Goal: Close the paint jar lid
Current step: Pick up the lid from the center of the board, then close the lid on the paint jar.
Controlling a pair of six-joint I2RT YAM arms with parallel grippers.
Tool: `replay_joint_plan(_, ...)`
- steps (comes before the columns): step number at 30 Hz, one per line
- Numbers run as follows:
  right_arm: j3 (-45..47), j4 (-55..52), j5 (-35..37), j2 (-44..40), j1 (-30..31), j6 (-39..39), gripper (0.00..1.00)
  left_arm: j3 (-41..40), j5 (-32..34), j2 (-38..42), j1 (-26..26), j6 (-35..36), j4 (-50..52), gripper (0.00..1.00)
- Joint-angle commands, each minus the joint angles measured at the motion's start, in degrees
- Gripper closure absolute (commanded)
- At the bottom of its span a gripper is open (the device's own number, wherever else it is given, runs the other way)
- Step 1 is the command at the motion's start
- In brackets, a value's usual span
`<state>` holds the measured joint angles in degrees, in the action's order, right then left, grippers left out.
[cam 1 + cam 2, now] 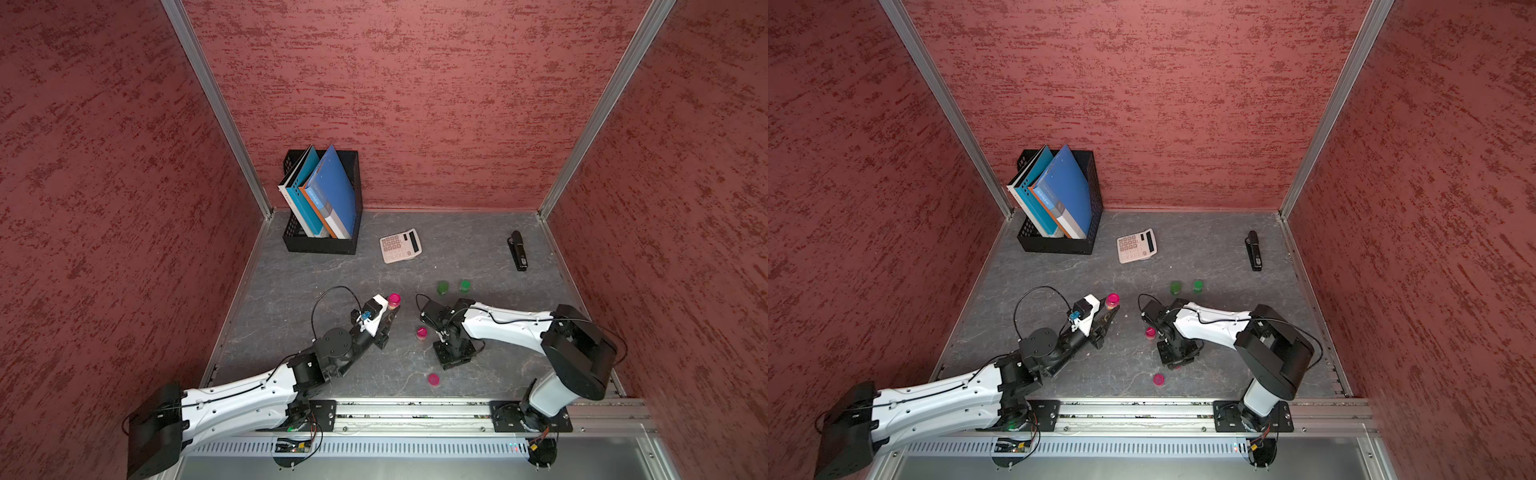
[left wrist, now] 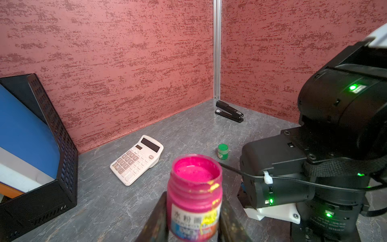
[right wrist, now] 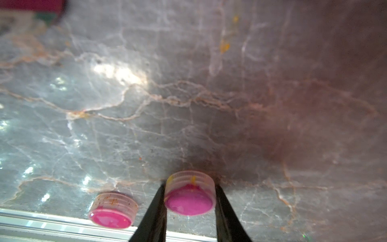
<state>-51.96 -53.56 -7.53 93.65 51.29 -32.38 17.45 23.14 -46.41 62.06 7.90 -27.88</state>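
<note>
The open paint jar (image 2: 195, 194), full of pink paint and with yellow smears on its neck, stands upright between the fingers of my left gripper (image 2: 193, 209), which is shut on its labelled body. In both top views the jar (image 1: 394, 300) (image 1: 1112, 300) sits at the tip of the left gripper (image 1: 390, 311). My right gripper (image 3: 190, 186) points down at the table, its two black fingers pressed against the ribbed sides of a pink lid (image 3: 190, 193). In both top views the right gripper (image 1: 453, 353) hides that lid almost fully.
A second pink lid (image 3: 113, 210) (image 1: 433, 379) lies loose near the front rail. A small pink jar (image 1: 421, 332) stands between the arms. Two green jars (image 1: 443, 287) (image 1: 465, 285), a calculator (image 1: 400, 246), a stapler (image 1: 518, 250) and a black file box (image 1: 322, 245) sit further back.
</note>
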Motion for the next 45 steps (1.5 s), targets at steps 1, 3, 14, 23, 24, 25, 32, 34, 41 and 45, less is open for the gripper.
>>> replay_joint_plan(1, -2.1, -1.3, 1.5, -1.6, 0.4, -0.4, 0.73, 1.1, 0.5, 0.8, -0.1, -0.8, 0.0, 0.80)
replay_joint_plan(3, -5.0, -4.8, 2.2, -3.3, 0.4, -0.2, 0.74, 0.7, 0.3, 0.9, -0.1, -1.0, 0.0, 0.80)
replay_joint_plan(14, -51.8, -38.8, -4.7, -1.0, -1.1, 9.0, 0.72, -1.9, -11.3, -6.2, -4.2, -2.7, -13.0, 0.80)
replay_joint_plan(23, -76.7, -50.3, -9.6, 10.1, -1.6, 12.8, 0.72, 0.5, -15.4, -10.5, -4.5, -0.7, -16.2, 0.80)
replay_joint_plan(24, -76.8, -50.3, -9.9, 10.3, -1.6, 12.9, 0.72, 0.5, -15.4, -10.4, -4.3, -0.8, -16.2, 0.80)
replay_joint_plan(25, -76.6, -50.3, -9.6, 10.5, -1.6, 13.0, 0.72, 0.6, -15.5, -10.2, -4.4, -0.8, -16.3, 0.80)
replay_joint_plan(32, -75.2, -50.2, -9.4, 10.9, -1.7, 13.9, 0.73, 0.9, -15.2, -8.5, -3.8, -0.8, -15.6, 0.80)
replay_joint_plan(34, -74.8, -50.2, -9.1, 11.1, -1.7, 14.1, 0.73, 1.3, -15.2, -8.4, -3.4, -0.5, -15.0, 0.80)
replay_joint_plan(41, -73.6, -49.5, -9.5, 11.2, -1.7, 14.3, 0.73, 1.9, -14.5, -8.5, -2.4, 0.0, -14.5, 0.80)
replay_joint_plan(45, -73.5, -49.4, -9.6, 11.6, -1.7, 14.3, 0.73, 2.0, -14.5, -8.3, -2.1, 0.2, -14.3, 0.80)
